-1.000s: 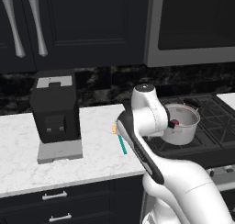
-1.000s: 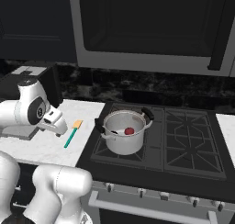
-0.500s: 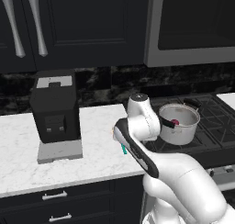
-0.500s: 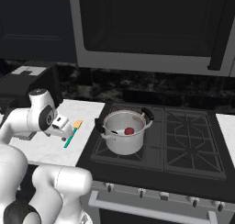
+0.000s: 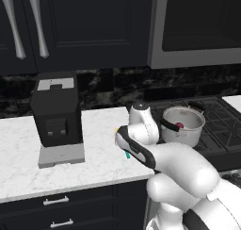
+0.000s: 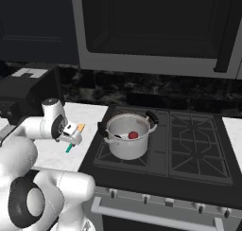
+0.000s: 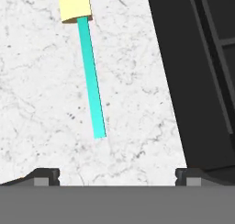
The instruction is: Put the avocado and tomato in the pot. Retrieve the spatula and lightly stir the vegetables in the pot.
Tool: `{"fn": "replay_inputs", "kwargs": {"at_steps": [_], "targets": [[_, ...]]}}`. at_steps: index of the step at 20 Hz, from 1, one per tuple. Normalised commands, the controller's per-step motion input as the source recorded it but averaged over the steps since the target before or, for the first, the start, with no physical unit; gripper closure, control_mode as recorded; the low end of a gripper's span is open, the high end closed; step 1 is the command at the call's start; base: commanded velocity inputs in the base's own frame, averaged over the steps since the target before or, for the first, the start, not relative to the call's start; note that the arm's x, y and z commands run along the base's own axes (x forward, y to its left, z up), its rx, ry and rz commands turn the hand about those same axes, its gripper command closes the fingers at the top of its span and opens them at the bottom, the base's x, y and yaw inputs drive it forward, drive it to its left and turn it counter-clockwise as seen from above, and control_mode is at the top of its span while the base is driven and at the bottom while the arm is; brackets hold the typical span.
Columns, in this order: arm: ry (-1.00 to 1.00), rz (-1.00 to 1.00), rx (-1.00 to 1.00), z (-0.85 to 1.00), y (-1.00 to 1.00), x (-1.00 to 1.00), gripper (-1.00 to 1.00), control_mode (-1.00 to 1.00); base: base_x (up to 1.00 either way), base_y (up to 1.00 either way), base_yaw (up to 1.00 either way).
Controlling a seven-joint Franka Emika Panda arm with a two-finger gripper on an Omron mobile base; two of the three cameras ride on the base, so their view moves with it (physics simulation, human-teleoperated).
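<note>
In the hand view the gripper (image 7: 117, 175) sits at the bottom edge with its two dark fingertips (image 7: 43, 176) spread wide, one at lower left and one at lower right, and bare white marble counter (image 7: 41, 103) between them. Nothing is pinched. Just above the gap lies the spatula (image 7: 92, 81), flat on the counter: its teal handle ends a little above the fingertips, left of centre, and runs up to the pale yellow head at the top edge. The dark edge of the stove (image 7: 193, 81) fills the right side of that view.

In the right base view the gripper (image 6: 74, 136) hangs at centre left, low over the counter (image 6: 90, 112), with a bit of the teal handle and orange head of the spatula (image 6: 75, 137) showing beside it. In the left base view the arm's wrist covers most of the spatula (image 5: 127, 154), and a teal tip peeks out near the frame's centre.

Farther on, the pot (image 6: 127, 147) stands on the stove (image 6: 189, 145) at the middle of the right base view, upright, black handles to either side. The tomato (image 6: 133, 135) rests inside it on the pale bottom. In the left base view the pot (image 5: 186, 130) is right of centre with the tomato (image 5: 179, 126) showing over its rim.

At the left of that view a black coffee machine (image 5: 56, 116) stands on the counter (image 5: 19, 153), well apart from the spatula. Dark cabinets (image 5: 84, 26) fill the top.
</note>
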Motion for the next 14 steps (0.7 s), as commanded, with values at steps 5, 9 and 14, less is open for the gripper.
{"fn": "replay_inputs", "kwargs": {"at_steps": [5,9,14], "targets": [[0.05,0.0,-0.03,-0.27,0.29,0.3,-1.0,-1.0,0.0,0.0,0.0],[0.0,0.0,0.0,-0.32,0.01,0.19,-1.0,-1.0,0.0,0.0,0.0],[0.0,0.0,0.0,-0.37,0.0,0.18,-1.0,-1.0,0.0,0.0,0.0]]}}
